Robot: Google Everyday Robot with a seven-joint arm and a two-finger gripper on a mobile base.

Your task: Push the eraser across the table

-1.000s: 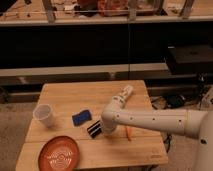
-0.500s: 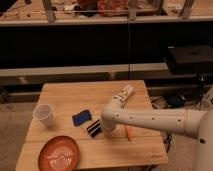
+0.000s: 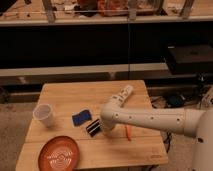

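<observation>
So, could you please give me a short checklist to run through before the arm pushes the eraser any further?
1. Small black eraser with two white stripes lies flat on the light wooden plank table: ok.
2. Gripper sits at the eraser's right end, where the white arm bends down: ok; actual contact: cannot tell.
3. Blue sponge-like block is right beside the eraser at its upper left, in the way of a leftward push: not ok.
4. Thin orange carrot lies right of the gripper, behind the push: ok.
5. White paper cup and orange ribbed plate stand apart from the eraser: ok.
</observation>
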